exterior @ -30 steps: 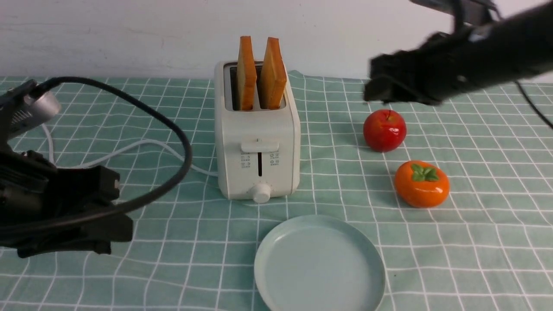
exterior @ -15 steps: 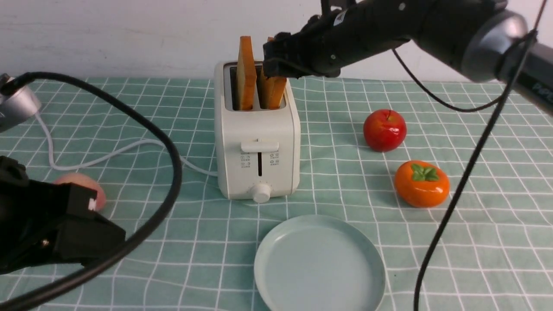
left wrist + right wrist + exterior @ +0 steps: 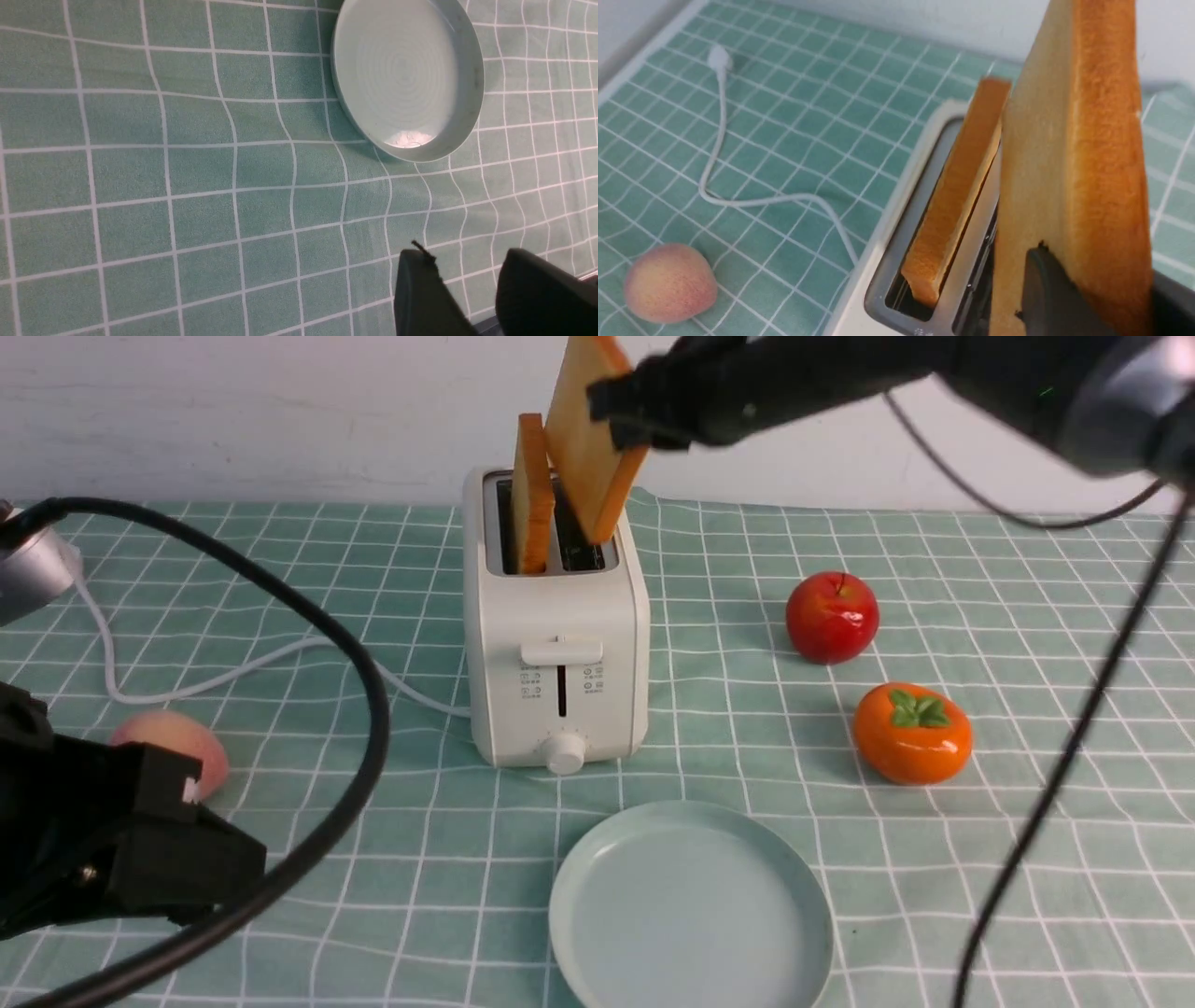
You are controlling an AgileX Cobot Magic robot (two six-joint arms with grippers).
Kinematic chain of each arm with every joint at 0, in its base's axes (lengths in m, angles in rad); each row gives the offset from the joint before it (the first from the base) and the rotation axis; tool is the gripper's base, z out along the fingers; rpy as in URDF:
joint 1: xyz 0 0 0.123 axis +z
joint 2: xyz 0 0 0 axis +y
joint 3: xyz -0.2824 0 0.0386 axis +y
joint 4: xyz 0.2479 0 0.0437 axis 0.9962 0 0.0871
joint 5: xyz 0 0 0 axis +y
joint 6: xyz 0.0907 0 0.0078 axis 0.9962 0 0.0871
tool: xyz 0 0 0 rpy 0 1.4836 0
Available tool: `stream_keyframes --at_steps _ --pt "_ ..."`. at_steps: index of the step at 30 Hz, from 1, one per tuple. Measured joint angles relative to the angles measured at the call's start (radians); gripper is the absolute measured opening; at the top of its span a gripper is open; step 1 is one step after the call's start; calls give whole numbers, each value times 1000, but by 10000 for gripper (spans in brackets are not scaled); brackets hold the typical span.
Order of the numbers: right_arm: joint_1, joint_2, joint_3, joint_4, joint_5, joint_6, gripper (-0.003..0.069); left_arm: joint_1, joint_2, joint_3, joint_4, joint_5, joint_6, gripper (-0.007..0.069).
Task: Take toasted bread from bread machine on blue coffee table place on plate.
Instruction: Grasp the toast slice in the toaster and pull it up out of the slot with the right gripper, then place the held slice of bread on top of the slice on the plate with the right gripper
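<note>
The cream-white bread machine point(image 3: 557, 644) stands on the blue coffee table point(image 3: 980, 859). One slice of toasted bread point(image 3: 532, 495) stands upright in its left slot. My right gripper point(image 3: 625, 420) is shut on the other slice point(image 3: 583, 439), which hangs tilted, its lower corner just over the right slot. In the right wrist view the held slice point(image 3: 1073, 140) fills the space between that gripper's point(image 3: 1097, 289) jaws, beside the slotted slice point(image 3: 957, 200). The pale plate point(image 3: 691, 915) lies bare in front of the toaster. My left gripper point(image 3: 462, 289) hovers open over the cloth near the plate point(image 3: 472, 56).
A red apple point(image 3: 831, 616) and an orange persimmon point(image 3: 912, 733) sit right of the toaster. A peach point(image 3: 173, 747) lies at the left, near the white cord point(image 3: 233, 667). A thick black cable point(image 3: 364, 709) loops from my left arm. A white wall runs behind.
My right arm swung in from the right, closed on the right-hand slice and raised it out of its slot, tilting it. The left arm drew back, uncovering the peach.
</note>
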Motion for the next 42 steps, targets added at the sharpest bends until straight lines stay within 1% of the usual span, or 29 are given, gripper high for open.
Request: stream_keyframes --at_steps 2,3,4,7,8,10,12,13,14,15,16,17,18,20,22,23,27,28,30,31,32,33,35,37,38,39,41,42 --pt "0 -64 -2 -44 42 0 107 0 0 0 0 2 0 237" --pt "0 -150 -7 -115 121 0 107 0 0 0 0 3 0 237" --pt "0 -202 -8 -159 178 0 107 0 0 0 -1 3 0 237" --pt "-1 -331 8 -255 378 24 107 0 0 0 -4 2 0 237" --pt "-2 -352 19 -267 416 39 107 0 0 0 -5 2 0 237" --pt "-2 -404 73 -267 528 121 107 0 0 0 -10 2 0 237" --pt "-2 -434 150 -225 564 198 107 0 0 0 -20 2 0 237" --pt "-2 -441 224 -169 569 234 107 0 0 0 -29 2 0 237" --pt "-2 -443 236 -169 569 238 107 0 0 0 -30 2 0 237" --pt "-2 -443 339 -77 567 248 107 0 0 0 -42 2 0 237" --pt "-2 -443 368 -54 562 247 107 0 0 0 -44 2 0 237" --pt "-2 -440 473 18 538 231 107 0 0 0 -48 3 0 237" --pt "-2 -438 534 82 501 203 107 0 0 0 -51 6 0 237" --pt "-2 -432 665 204 410 122 107 0 0 0 -52 13 0 237" --pt "-2 -427 803 357 302 1 107 0 0 0 -55 19 0 237" --pt "-2 -425 845 398 265 -55 107 0 0 0 -56 20 0 237" --pt "-2 -411 993 640 132 -314 108 0 0 0 -63 29 0 237" --pt "-2 -403 1025 682 106 -362 120 0 0 0 -71 31 0 238" --pt "-2 -384 1061 731 62 -437 171 0 0 0 -97 31 0 238" --pt "-2 -377 1070 734 48 -453 199 0 0 0 -107 28 0 238" --pt "-2 -374 1070 734 44 -457 208 0 0 0 -107 28 0 238" --pt "-2 -362 1075 721 12 -476 288 0 0 0 -133 16 0 238" --pt "-2 -356 1075 682 -30 -485 383 0 0 0 -151 6 0 238" --pt "-3 -357 1075 634 -66 -486 493 0 0 0 -168 0 5 238" --pt "-12 -371 1075 596 -84 -488 562 0 0 0 -180 -3 17 238" --pt "-17 -380 1076 576 -88 -488 611 0 0 0 -188 -11 26 238" --pt "-34 -411 1077 550 -89 -489 652 0 0 0 -205 -33 45 238" --pt "-58 -460 1077 531 -77 -489 668 0 0 0 -242 -96 66 238"
